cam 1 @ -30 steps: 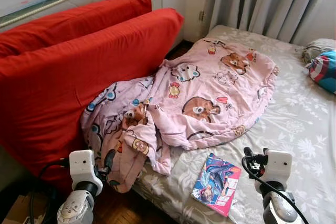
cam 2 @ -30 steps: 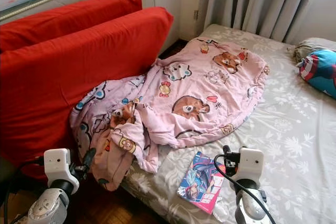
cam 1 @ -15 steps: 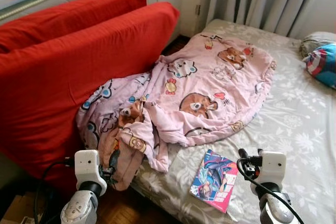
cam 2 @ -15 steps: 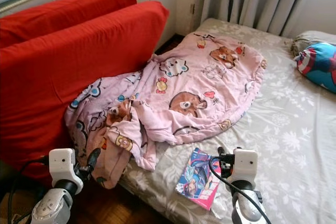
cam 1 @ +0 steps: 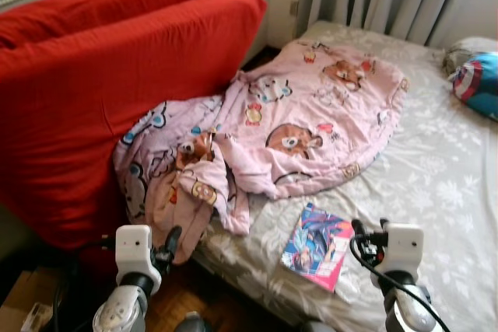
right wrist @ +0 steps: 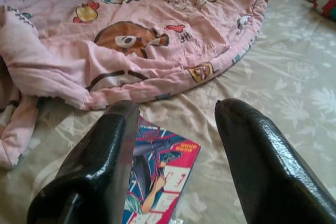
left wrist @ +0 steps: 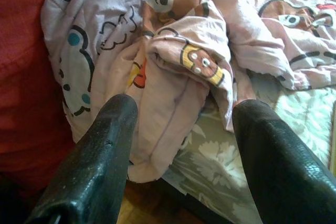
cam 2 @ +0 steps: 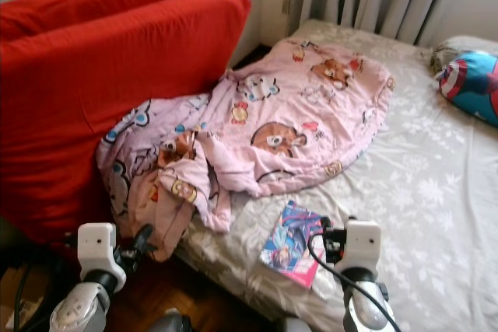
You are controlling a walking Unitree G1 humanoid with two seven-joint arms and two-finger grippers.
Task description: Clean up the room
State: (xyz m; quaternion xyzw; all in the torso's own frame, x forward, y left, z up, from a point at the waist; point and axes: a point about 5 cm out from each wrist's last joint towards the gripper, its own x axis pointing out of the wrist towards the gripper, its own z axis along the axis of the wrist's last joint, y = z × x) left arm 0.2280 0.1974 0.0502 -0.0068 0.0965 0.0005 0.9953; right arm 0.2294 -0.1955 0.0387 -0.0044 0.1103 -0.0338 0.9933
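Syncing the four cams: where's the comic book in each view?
Left eye view: comic book on the bed's near edge, just left of the right gripper.
Right eye view: same spot, below the pink blanket's hem.
Left wrist view: cannot make it out.
Right wrist view: under the left finger.
Shared landmark: pink blanket.

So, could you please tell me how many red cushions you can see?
2: the front cushion leans beside the bed, the rear cushion stands behind it; more may be hidden.
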